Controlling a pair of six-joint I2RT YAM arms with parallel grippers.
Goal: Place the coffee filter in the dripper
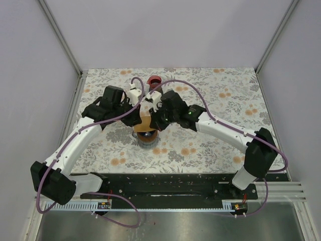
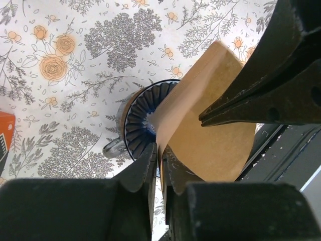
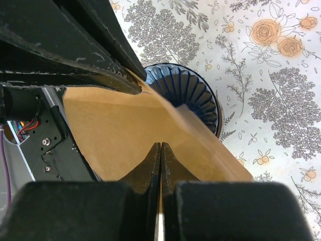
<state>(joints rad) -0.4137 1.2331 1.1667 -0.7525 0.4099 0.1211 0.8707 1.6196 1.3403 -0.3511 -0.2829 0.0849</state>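
Note:
The brown paper coffee filter [image 2: 215, 125] hangs just above the dark blue ribbed dripper [image 2: 140, 120], which stands on the flowered table. My left gripper [image 2: 160, 158] is shut on one edge of the filter. My right gripper [image 3: 160, 150] is shut with its tips at the open face of the filter [image 3: 115, 130], with the dripper [image 3: 188, 90] below and beyond it. In the top view both grippers [image 1: 142, 116] [image 1: 154, 120] meet over the dripper [image 1: 146, 138], and the filter [image 1: 147, 123] shows between them. The filter's lower tip is hidden.
A red cup-like object [image 1: 154, 80] stands at the back of the table behind the grippers. An orange box edge [image 2: 5, 133] shows at the left of the left wrist view. The black base rail [image 1: 165, 188] runs along the near edge.

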